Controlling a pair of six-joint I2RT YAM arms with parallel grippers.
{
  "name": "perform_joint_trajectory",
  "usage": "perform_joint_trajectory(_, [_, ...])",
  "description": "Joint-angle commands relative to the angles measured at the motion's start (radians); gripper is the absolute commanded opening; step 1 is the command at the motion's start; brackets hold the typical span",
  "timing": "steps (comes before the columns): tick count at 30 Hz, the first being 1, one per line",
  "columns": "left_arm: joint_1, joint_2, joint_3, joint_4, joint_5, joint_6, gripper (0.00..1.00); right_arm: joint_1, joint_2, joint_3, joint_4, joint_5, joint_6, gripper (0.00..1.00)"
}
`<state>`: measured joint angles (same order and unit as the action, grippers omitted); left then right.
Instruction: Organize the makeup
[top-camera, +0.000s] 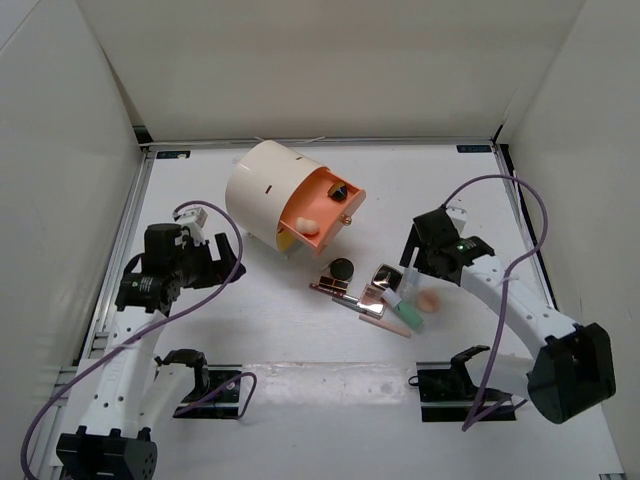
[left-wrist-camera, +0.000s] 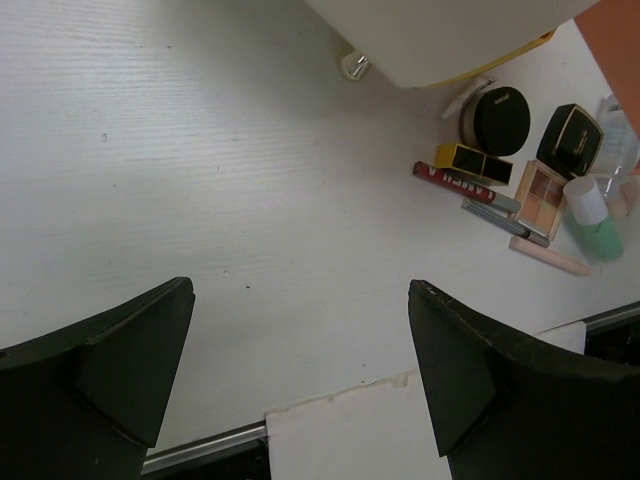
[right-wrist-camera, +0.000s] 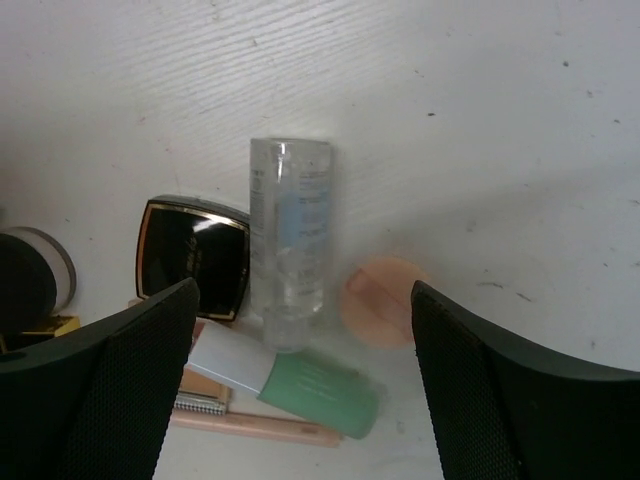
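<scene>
**Makeup heaped mid-table, both pincers spread and empty**

Clustered just right of centre in the top view: the makeup (top-camera: 375, 292), lying on the white table (top-camera: 300, 345). Up and left of it, tipped on its side, the cream cylinder (top-camera: 268, 188), its orange front (top-camera: 322, 212) turned toward the pile. At the cluster's upper left, the black round compact (top-camera: 342, 269). At its right edge, the peach sponge (top-camera: 429, 299). Just left of that, slanting, the mint tube (top-camera: 408, 314).

Poised over the cluster's upper right, the right gripper (top-camera: 412, 266), fingers wide apart and clamped on nothing. Framed between those fingers in the right wrist view:
- a clear tube (right-wrist-camera: 290, 225), running up the frame
- just beside it on the left, a square compact (right-wrist-camera: 193, 257) (black lid, gold rim)
- the sponge at lower right
- the mint tube, white-capped, crossing below the clear one
- beneath that, a peach pencil (right-wrist-camera: 260, 430)

Well apart, at the left of the top view, the left gripper (top-camera: 225, 258), likewise spread and holding nothing, above bare table.

Pushed to the upper right of the left wrist view, the same pile, with the cylinder's rim cutting the top edge. Among the pile there, an open palette (left-wrist-camera: 540, 192), a red lettered stick (left-wrist-camera: 445, 174) and a grey pencil (left-wrist-camera: 505, 213), side by side below the round compact.
</scene>
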<state>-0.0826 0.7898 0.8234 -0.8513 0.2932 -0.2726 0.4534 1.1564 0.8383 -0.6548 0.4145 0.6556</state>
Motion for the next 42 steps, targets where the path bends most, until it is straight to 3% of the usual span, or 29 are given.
perform_joint_trajectory(1, [-0.005, 0.008, -0.044, 0.059, 0.032, -0.048, 0.98, -0.005, 0.052, -0.010, 0.139, -0.046, 0.001, 0.86])
perform_joint_trajectory(7, [-0.005, 0.017, -0.132, 0.149, 0.100, -0.083, 0.98, -0.024, 0.160, -0.022, 0.188, -0.040, 0.022, 0.72])
perform_joint_trajectory(14, [-0.005, 0.057, -0.130, 0.164, 0.087, -0.079, 0.98, -0.039, 0.206, -0.090, 0.225, -0.071, 0.056, 0.70])
perform_joint_trajectory(20, [-0.003, 0.091, -0.092, 0.170, 0.090, -0.071, 0.99, -0.055, 0.255, -0.133, 0.305, -0.114, 0.065, 0.44])
perform_joint_trajectory(21, [-0.003, 0.092, -0.072, 0.170, 0.081, -0.071, 0.98, -0.061, 0.261, -0.131, 0.305, -0.114, 0.065, 0.31])
perform_joint_trajectory(23, [-0.003, 0.106, -0.037, 0.166, 0.069, -0.059, 0.98, -0.061, 0.261, -0.122, 0.299, -0.108, 0.056, 0.23])
perform_joint_trajectory(29, [-0.003, 0.143, 0.043, 0.149, 0.031, -0.031, 0.98, -0.061, 0.114, 0.007, 0.207, 0.021, -0.005, 0.02])
perform_joint_trajectory(33, [-0.003, 0.129, 0.056, 0.155, 0.032, -0.028, 0.98, -0.061, 0.016, 0.198, 0.182, 0.055, -0.094, 0.00])
perform_joint_trajectory(39, [-0.003, 0.124, 0.065, 0.155, 0.032, -0.024, 0.98, -0.015, 0.046, 0.468, 0.219, -0.089, -0.183, 0.00])
perform_joint_trajectory(42, [-0.003, 0.121, 0.062, 0.155, 0.032, -0.027, 0.98, 0.071, 0.165, 0.621, 0.299, -0.238, -0.195, 0.02])
